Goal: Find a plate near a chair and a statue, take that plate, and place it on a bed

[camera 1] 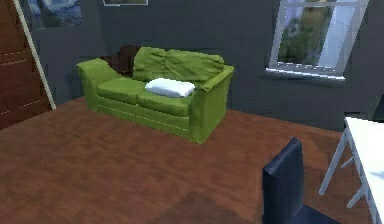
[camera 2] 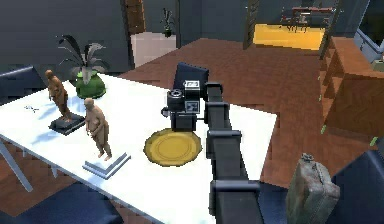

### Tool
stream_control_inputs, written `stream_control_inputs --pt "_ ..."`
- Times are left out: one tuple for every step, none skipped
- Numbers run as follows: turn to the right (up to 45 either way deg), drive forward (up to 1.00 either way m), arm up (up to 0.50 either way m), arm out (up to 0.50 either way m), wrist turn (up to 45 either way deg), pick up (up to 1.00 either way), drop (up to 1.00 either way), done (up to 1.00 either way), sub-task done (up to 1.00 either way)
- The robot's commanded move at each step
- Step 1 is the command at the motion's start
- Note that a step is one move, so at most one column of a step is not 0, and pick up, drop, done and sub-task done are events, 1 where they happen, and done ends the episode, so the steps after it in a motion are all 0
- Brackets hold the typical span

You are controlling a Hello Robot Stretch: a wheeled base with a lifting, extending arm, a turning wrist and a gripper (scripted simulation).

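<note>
A round golden plate [camera 2: 173,147] lies flat on the white table [camera 2: 140,105] in the arm side view. Two brown statues of standing figures rise to its left, one [camera 2: 98,132] on a pale base close to the plate, the other [camera 2: 58,98] on a dark base farther left. The dark arm [camera 2: 225,150] reaches up across the table from the bottom edge. The gripper [camera 2: 180,108] sits at its far end, just beyond the plate's far rim. I cannot tell whether it holds anything. Dark blue chairs [camera 2: 20,82] stand around the table.
A potted plant [camera 2: 86,72] stands on the table's far left. A wooden shelf unit [camera 2: 350,85] lines the arm side view's right. In the forward view a green sofa [camera 1: 155,90] with a white pillow [camera 1: 170,88] faces open wooden floor, with a blue chair [camera 1: 290,185] and table corner [camera 1: 368,150] near.
</note>
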Motion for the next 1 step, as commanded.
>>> stream_control_inputs --pt "0.0 0.00 -0.30 0.00 0.0 0.00 0.00 0.00 0.00"
